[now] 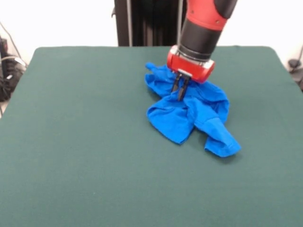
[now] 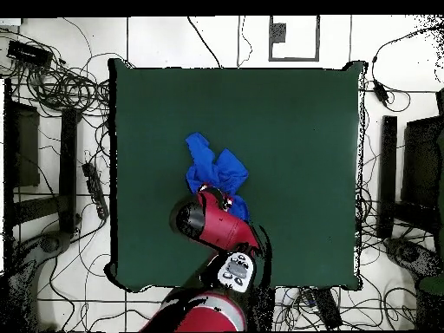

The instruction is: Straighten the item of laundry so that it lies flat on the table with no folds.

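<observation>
My claw (image 1: 180, 92) sits directly over the crumpled blue T-shirt (image 1: 189, 113), black fingers (image 1: 182, 89) drawn narrow and pointing straight down into the cloth. They seem pinched on a fold near the heap's middle, but whether cloth is truly caught I cannot tell.

The shirt lies bunched on the green table (image 1: 85, 142), toward my pedestal side. In the front view its long axis runs from upper left to lower right, one lobe trailing away toward the camera.

Judgement: the bulk lies away from my base, so drawing the fold outward should open it. No containers present.
</observation>
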Tool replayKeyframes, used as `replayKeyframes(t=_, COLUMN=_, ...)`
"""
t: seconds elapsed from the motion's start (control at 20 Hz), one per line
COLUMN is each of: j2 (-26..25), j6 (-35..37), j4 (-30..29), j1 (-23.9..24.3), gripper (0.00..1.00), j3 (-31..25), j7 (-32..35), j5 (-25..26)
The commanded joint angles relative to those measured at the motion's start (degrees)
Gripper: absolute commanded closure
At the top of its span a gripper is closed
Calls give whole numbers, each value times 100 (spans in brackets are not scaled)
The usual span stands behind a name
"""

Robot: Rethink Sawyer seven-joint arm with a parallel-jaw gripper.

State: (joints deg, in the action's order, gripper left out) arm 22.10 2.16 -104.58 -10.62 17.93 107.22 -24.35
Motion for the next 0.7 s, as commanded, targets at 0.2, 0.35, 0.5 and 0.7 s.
replayKeyframes(t=0.2, j2=873, j6=1557, j4=-952, j1=-539, gripper=100, j3=338, j7=1040, j5=224)
replayKeyframes(t=0.35, j2=1210, j6=2189, j4=-1023, j1=-812, gripper=100, j3=687, j7=1172, j5=295)
replayKeyframes(t=0.5, j2=1517, j6=2847, j4=-1054, j1=-1151, gripper=100, j3=1095, j7=1343, j5=407)
replayKeyframes(t=0.7, j2=1695, j6=3476, j4=-904, j1=-1515, gripper=100, j3=1577, j7=1489, j5=535)
